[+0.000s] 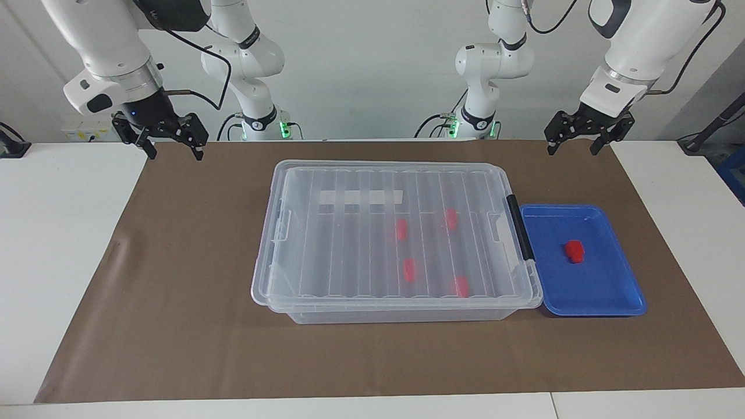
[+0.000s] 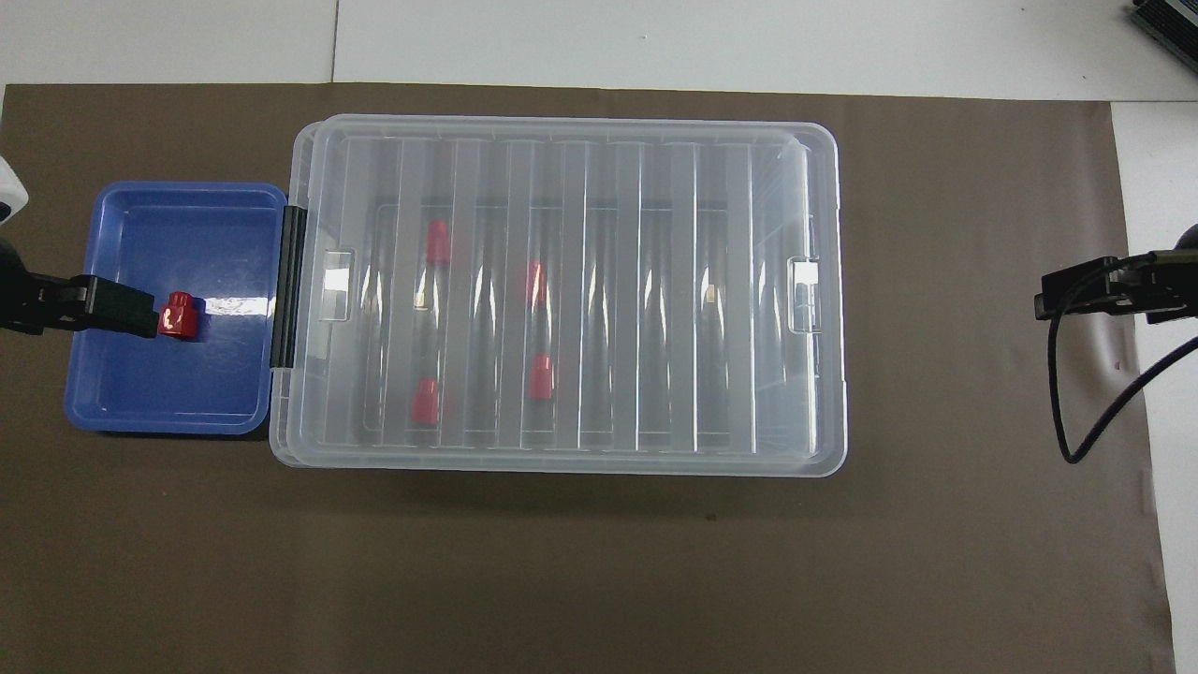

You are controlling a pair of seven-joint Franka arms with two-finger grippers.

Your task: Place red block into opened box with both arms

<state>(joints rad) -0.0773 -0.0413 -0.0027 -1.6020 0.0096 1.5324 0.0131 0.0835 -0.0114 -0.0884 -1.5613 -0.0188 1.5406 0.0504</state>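
Facing view: lying in the blue tray [image 1: 617, 291] beside the box [image 1: 384, 233], one red block [image 1: 574, 251]; lid [image 1: 326, 244] on, four blocks inside. Left tool [image 1: 578, 139] and right tool [image 1: 169, 142] hanging open, empty.

Overhead view: showing the same; opening and placing remaining.
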